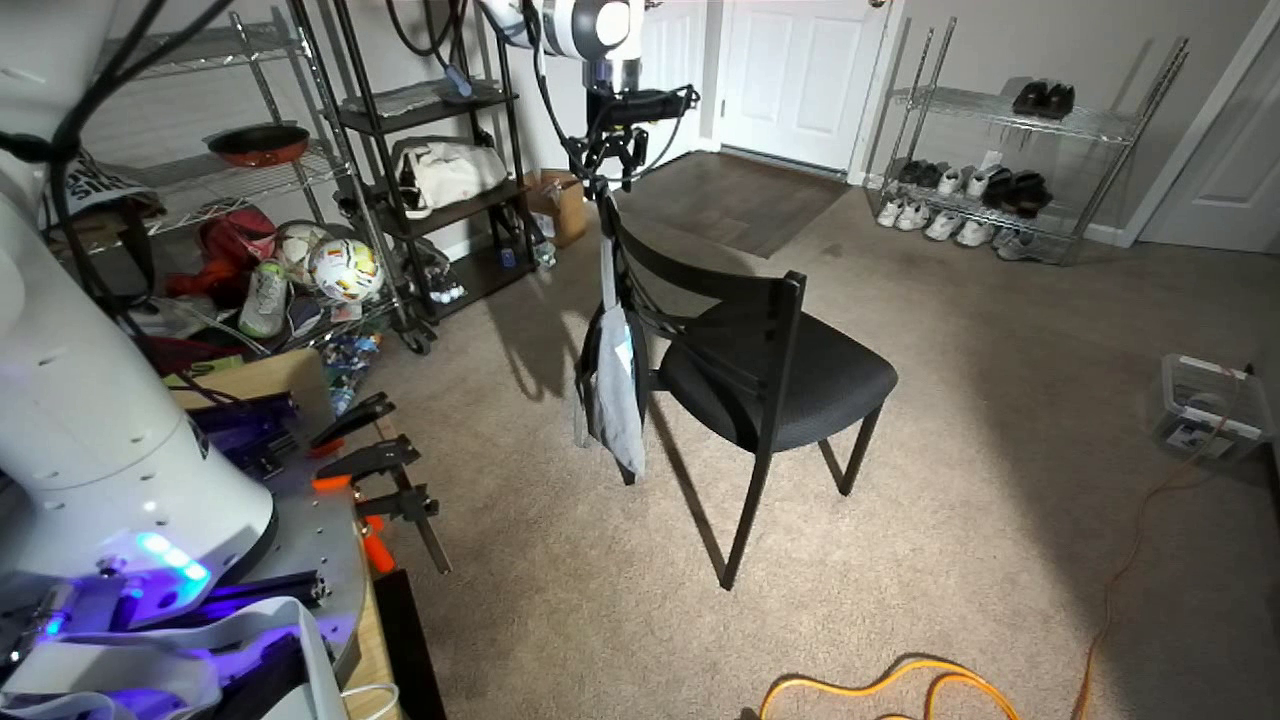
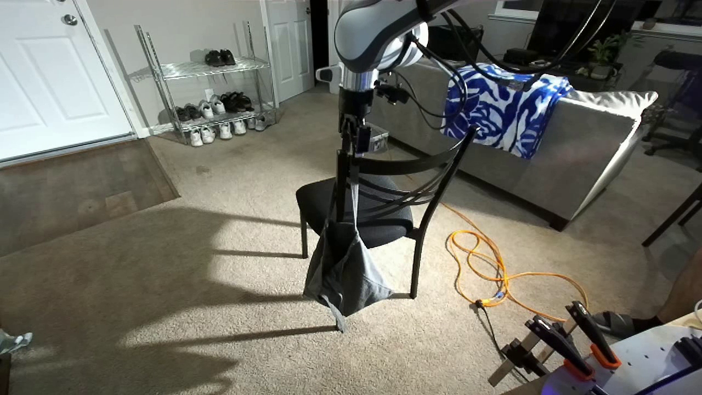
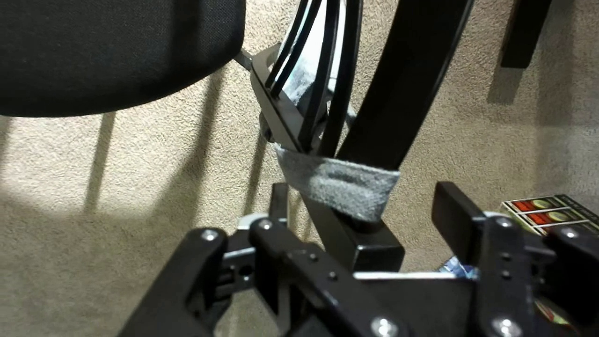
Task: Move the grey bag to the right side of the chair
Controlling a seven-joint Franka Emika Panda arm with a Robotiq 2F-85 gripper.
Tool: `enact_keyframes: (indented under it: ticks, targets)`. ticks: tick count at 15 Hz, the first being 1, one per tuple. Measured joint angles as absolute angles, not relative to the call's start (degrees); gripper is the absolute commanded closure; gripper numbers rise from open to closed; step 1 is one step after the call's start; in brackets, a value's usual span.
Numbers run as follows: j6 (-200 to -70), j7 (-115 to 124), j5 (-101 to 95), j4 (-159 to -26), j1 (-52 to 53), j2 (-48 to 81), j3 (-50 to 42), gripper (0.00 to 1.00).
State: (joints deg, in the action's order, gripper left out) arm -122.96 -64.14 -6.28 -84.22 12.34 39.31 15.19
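Observation:
The grey bag (image 1: 618, 390) hangs by its handles from one top corner of the black chair's (image 1: 790, 390) backrest. In an exterior view the bag (image 2: 359, 282) hangs slack and partly open beside the chair (image 2: 408, 164), above the carpet. In the wrist view the grey handle strap (image 3: 337, 185) wraps over the backrest post, with the chair seat (image 3: 103, 51) at upper left. My gripper (image 3: 366, 203) is open, its fingers on either side of the post top and strap, with gaps on both sides. It points down over that corner in both exterior views (image 1: 615, 165) (image 2: 355, 134).
Clamps (image 1: 385, 460) stick out from the robot's table edge. An orange cord (image 2: 493, 263) lies on the carpet. A couch (image 2: 554, 175) with a blue-white blanket stands beyond the chair. Metal racks (image 1: 430, 220) and a shoe rack (image 1: 1010, 110) line the walls. A person's foot (image 2: 611, 323) shows.

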Motion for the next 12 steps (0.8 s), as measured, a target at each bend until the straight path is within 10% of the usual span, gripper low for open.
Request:
enact_keyframes:
  ticks: [7, 12]
  targets:
    - [-124.3, -63.8, -6.3, -84.1, 12.4, 39.3, 15.0, 0.95]
    - [-127.0, -61.8, -6.3, -87.7, 12.2, 37.2, 15.1, 0.95]
